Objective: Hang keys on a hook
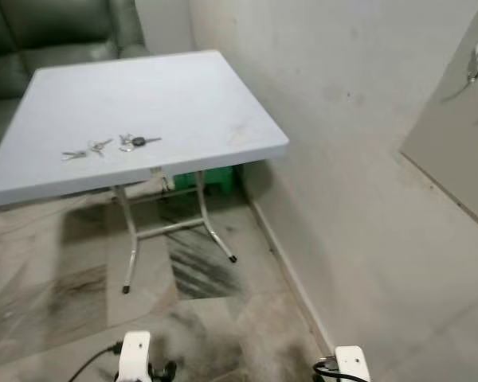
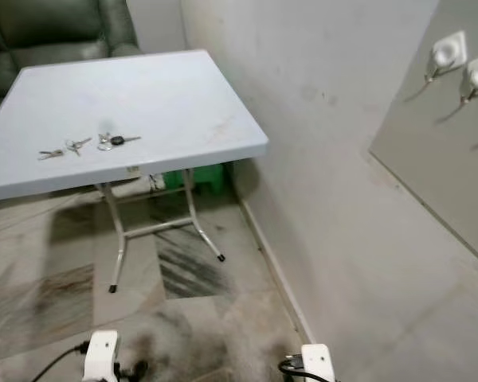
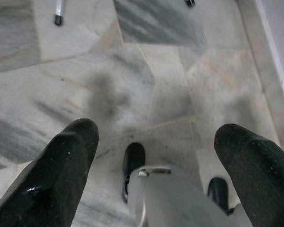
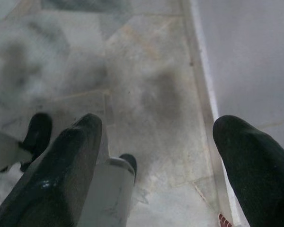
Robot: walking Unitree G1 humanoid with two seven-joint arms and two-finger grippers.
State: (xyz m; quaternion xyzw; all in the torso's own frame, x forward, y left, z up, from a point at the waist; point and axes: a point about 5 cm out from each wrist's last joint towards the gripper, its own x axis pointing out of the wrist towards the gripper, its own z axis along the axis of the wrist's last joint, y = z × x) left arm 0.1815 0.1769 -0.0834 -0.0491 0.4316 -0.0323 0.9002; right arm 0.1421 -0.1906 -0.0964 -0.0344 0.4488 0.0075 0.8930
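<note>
- We see a pale blue-grey square folding table (image 1: 183, 87) on thin white metal legs, right edge near the grey plaster wall (image 1: 358, 143), narrow gap between.
- Open marble floor (image 1: 56, 302) between us and the table.
- Three bunches of small silver keys lie near the table's front edge: two silver bunches (image 1: 86, 150) and, just beside them, a bunch with a black-headed key (image 1: 137, 142).
- White wall hooks (image 2: 448, 54) sit on a beige panel (image 2: 430, 159) up right, well apart from the keys; in the left eye view they are cut off by the frame edge.
- Dark green sofa (image 1: 32, 40) behind the table, partly hidden; a green thing under the table is hard to make out.
- Left gripper (image 3: 156, 156) hangs low over the floor, fingers spread, holding nothing.
- Right gripper (image 4: 156, 151) hangs by the skirting, fingers spread, holding nothing.
</note>
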